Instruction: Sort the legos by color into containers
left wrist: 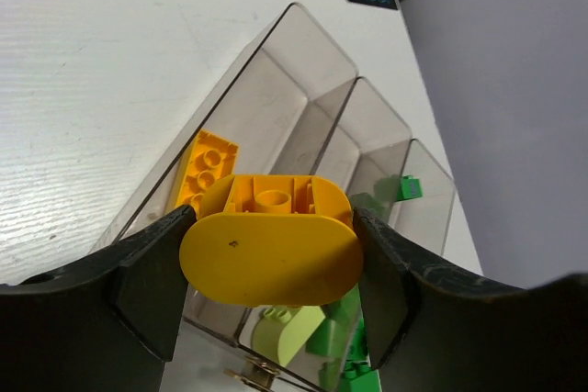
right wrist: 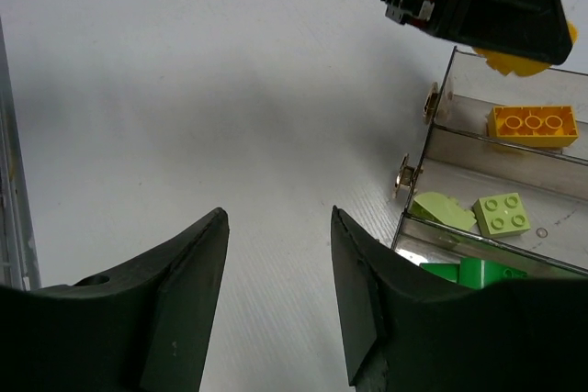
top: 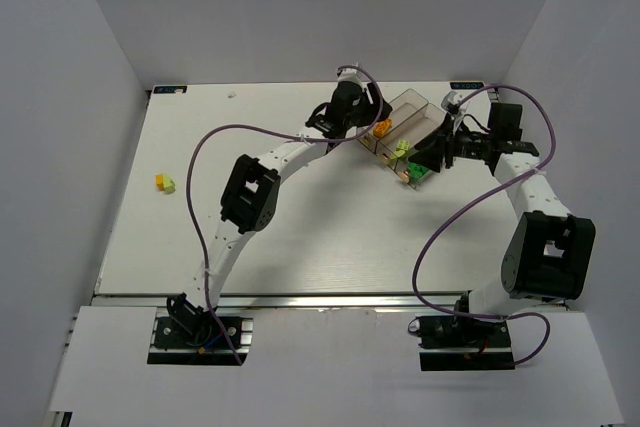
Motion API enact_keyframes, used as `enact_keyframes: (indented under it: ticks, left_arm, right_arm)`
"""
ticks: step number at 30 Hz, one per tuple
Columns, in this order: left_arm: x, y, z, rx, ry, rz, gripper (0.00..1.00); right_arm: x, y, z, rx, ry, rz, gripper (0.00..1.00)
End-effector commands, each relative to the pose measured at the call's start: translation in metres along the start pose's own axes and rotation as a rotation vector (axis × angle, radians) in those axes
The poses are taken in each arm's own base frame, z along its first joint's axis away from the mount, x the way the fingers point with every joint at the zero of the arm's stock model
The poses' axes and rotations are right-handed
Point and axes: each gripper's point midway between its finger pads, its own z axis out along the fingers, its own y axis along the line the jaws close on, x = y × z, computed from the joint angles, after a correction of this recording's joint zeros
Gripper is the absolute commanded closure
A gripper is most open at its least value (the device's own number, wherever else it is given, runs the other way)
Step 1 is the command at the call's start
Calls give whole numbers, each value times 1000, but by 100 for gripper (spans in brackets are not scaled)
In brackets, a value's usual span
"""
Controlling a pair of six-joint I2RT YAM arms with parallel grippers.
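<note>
Left claw (left wrist: 268, 273) clamped on a rounded, glossy orange-yellow brick (left wrist: 271, 245), above the bins' end. Right claw (right wrist: 277, 227) parted, empty, over the matte white table (top: 300, 217). Three joined bins (left wrist: 303, 52), clear smoky plastic: studded orange-yellow brick (right wrist: 533, 124) in one, lime bricks (right wrist: 503, 213) in the next, green bricks (right wrist: 469, 273) in the third. Sorting looks mostly done; a yellow-and-lime pair (top: 164, 183) lies near the table's left edge, unsorted.

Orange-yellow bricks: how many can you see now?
3: held brick in the left jaws, binned brick lying in the end bin, loose brick on the table far left. Others may hide under the arms.
</note>
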Motion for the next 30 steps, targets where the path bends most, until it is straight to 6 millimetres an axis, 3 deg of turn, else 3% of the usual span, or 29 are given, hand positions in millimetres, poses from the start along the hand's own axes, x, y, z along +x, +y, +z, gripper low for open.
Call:
enact_keyframes:
  ticks: [1,9,16,20,30]
  left_arm:
    - [-20,-12,-2,7,-54,14,51]
    - [-16,-8,2,-3,-51,3,38]
    - [-24,-15,-1,9,-61,3,27]
    - [-29,-17,-3,7,-70,11,15]
    - [-36,-16,-9,-17,-74,44,6]
  right_arm:
    - [-12,4,-5,-3,-33,-32,46]
    - [-11,5,-6,-4,-36,-22,45]
    - [-9,6,-5,-5,-35,-19,43]
    - [-11,6,-6,-5,-37,-23,43]
    - [-16,7,-8,2,-38,-33,42]
